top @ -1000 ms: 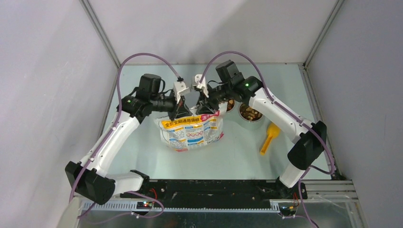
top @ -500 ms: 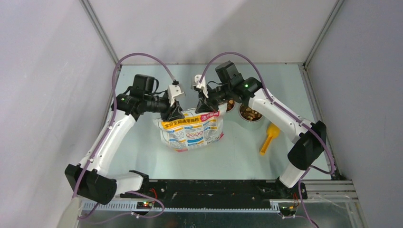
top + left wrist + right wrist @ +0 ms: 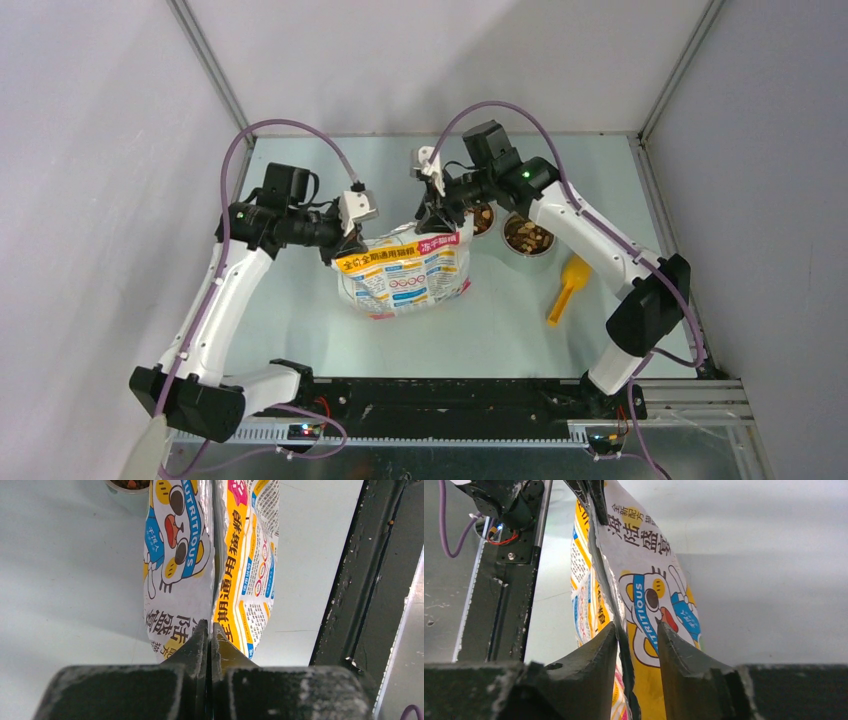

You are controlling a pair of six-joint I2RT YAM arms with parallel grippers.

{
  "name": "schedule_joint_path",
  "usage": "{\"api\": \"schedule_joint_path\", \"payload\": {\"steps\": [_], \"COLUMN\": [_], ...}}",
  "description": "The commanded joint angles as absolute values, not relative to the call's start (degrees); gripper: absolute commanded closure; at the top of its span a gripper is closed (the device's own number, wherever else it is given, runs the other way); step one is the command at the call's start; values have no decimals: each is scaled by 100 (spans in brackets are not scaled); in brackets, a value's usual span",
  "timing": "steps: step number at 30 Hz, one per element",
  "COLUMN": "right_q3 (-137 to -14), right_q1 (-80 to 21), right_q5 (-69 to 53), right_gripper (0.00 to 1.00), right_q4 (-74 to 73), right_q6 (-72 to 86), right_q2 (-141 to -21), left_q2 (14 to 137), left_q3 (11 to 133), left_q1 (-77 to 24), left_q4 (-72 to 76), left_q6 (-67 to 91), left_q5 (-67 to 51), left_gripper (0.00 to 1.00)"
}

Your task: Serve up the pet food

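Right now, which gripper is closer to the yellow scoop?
Right. The right gripper is at the top right corner of the food bag, on the side of the yellow scoop. The left gripper is at the top left corner, with the bag between it and the scoop.

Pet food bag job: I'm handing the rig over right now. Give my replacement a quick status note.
Left pincer: shut on the bag at its top corner.
Right pincer: open, straddling the bag's top edge, not clamped.
Pet food: in two metal bowls right of the bag; yellow scoop lies on the table beside them.
Done: both bowls hold food.
Left: probably release the bag; whether more serving is needed, I cannot tell.
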State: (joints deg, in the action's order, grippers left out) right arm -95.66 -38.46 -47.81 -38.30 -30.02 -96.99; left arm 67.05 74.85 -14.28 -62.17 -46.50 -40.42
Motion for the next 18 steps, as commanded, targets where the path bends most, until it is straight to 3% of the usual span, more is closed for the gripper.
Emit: {"api": "schedule_joint_path", "payload": {"steps": [1,9,10,13,14,16,18], "right_q3": [-9871,-10027,-10054,-10130,-10127,-10107,-10099], "right_q1": [-3952,-4356,-4376,-4339,-4295,-4221,-4170], "right_q5": [-4813,-4708,-4736,-4996,-5016,-5000,-4939], "right_gripper": [60,57,61,97,99,100,85], "right_q4": [-3678,-3532,-3533,-3628,-3633,-3645,-3735], "right_q6": [-3089,-2997,-2995,-3039,-3052,-3060,-3204], "right_q2": [-9585,-9883,-9917,-9970,-9964,-9935,-9880], "left_q2": [6631,6583,6574,6523,6514,6453,6444], "left_q3": [7750,7703,7683,7622,7588,7528,7501], "left_q1": [-1292,-1220,-1203,-1092,-1066,-1048,-1042], "left_q4": [-6133,-5770,-5685,-5557,-5507,-5416,-5354], "left_q6": [-4505,-3990,-3937,-3749,-3733,-3688,-3665], "left_q5": [-3826,-3964,-3984,-4083,-4099,-4116,-4139], "left_gripper": [100,100,100,100,100,100,100]}}
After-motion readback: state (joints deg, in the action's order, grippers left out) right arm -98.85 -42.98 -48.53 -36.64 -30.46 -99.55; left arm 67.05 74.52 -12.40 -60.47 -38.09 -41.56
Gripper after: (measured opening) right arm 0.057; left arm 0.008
